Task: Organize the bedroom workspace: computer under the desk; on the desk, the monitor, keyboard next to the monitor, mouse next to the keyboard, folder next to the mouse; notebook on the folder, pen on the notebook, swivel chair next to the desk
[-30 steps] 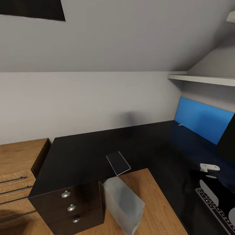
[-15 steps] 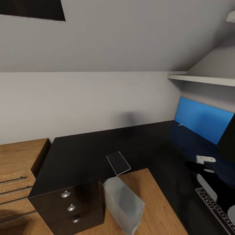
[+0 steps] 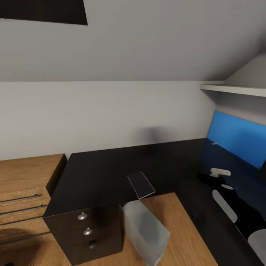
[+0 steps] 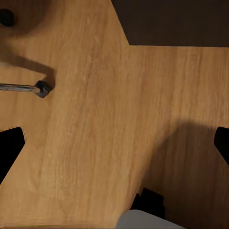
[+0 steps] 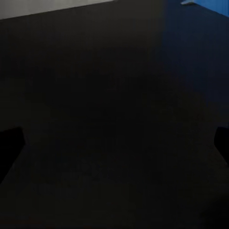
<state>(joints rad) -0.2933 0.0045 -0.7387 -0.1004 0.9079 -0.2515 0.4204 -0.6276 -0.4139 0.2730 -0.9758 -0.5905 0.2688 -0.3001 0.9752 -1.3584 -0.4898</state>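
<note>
The long black L-shaped desk (image 3: 111, 173) is shown shifted rightward since a second ago — camera panned, nothing moved. The light-grey tower computer (image 3: 146, 231) is kept beneath it; the keyboard has left view. Both grippers' fingers are spread, empty.

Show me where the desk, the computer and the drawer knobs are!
desk (image 3: 107, 173), head view, bare black top.
computer (image 3: 146, 231), head view, pale grey side of the tower.
drawer knobs (image 3: 82, 216), head view, top silver knob.

left gripper (image 4: 114, 143): fingers (image 4: 10, 143) spread wide, nothing between | right gripper (image 5: 114, 143): fingers (image 5: 9, 143) spread wide, nothing between
</note>
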